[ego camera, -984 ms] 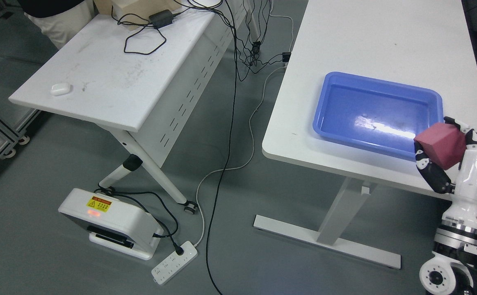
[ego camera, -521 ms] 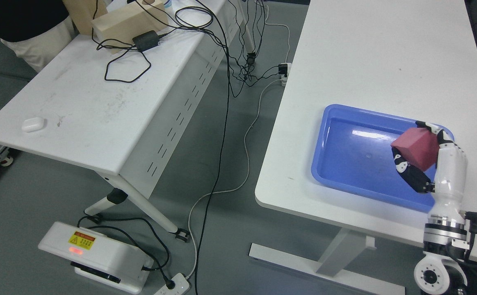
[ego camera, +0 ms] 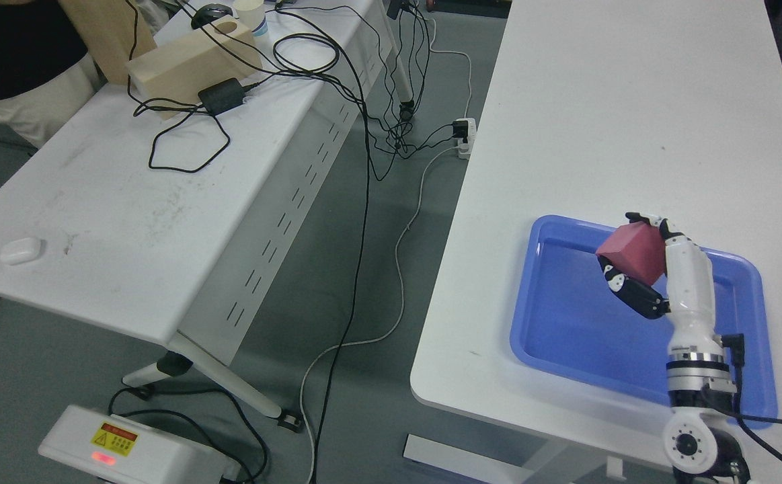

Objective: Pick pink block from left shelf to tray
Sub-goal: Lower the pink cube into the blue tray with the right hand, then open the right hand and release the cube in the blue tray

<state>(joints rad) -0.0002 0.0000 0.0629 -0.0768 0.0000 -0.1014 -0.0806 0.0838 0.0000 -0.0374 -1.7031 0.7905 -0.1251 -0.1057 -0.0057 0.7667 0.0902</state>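
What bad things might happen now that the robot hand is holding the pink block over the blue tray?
1. The right hand holds the pink block tilted, between fingers below and fingertips above. If it is let go from that height, it may bounce or tumble.
2. The block hangs over the far part of the blue tray, so a tumble could carry it over the rim.
3. The tray sits near the table edge, so a nudge might push it off.
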